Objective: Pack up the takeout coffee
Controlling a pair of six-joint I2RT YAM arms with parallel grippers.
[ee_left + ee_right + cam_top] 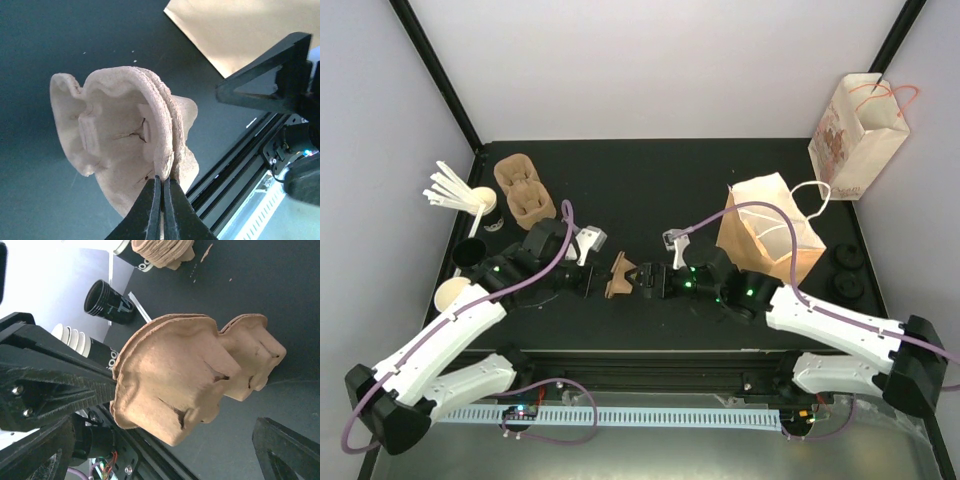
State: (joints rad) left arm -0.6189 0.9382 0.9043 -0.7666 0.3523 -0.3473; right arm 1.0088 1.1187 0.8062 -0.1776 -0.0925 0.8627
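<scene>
- Left gripper [162, 186]: closed, its fingers pinched on the rim of a brown moulded-pulp cup carrier [125, 135].
- Brown moulded-pulp cup carrier: held on edge over the black desk [650, 180], near the front middle, between the two arms. The rim shows layered edges; how many pieces are nested cannot be told.
- Right gripper [185, 405]: open wide, with one finger on each side of the carrier. Whether either finger touches it cannot be told.
- Nested paper takeout cups [455, 292], cream at the rim and black on the outer wall: at the desk's front left edge, just beside the left arm, well apart from both grippers and held by neither.
- Single black paper cup [470, 255]: just behind the nested cups, mouth showing.
- Stack of brown pulp carriers [520, 190]: back left of the desk.
- Bunch of white plastic stirrers [448, 187]: fanned out at the left edge, beside the stack.
- Tall brown paper bag with white handles [770, 235]: standing right of centre, just behind the right arm.
- Cream printed paper bag [850, 135]: back right corner.
- Black round plastic lids [847, 272]: right edge, near the brown bag.
</scene>
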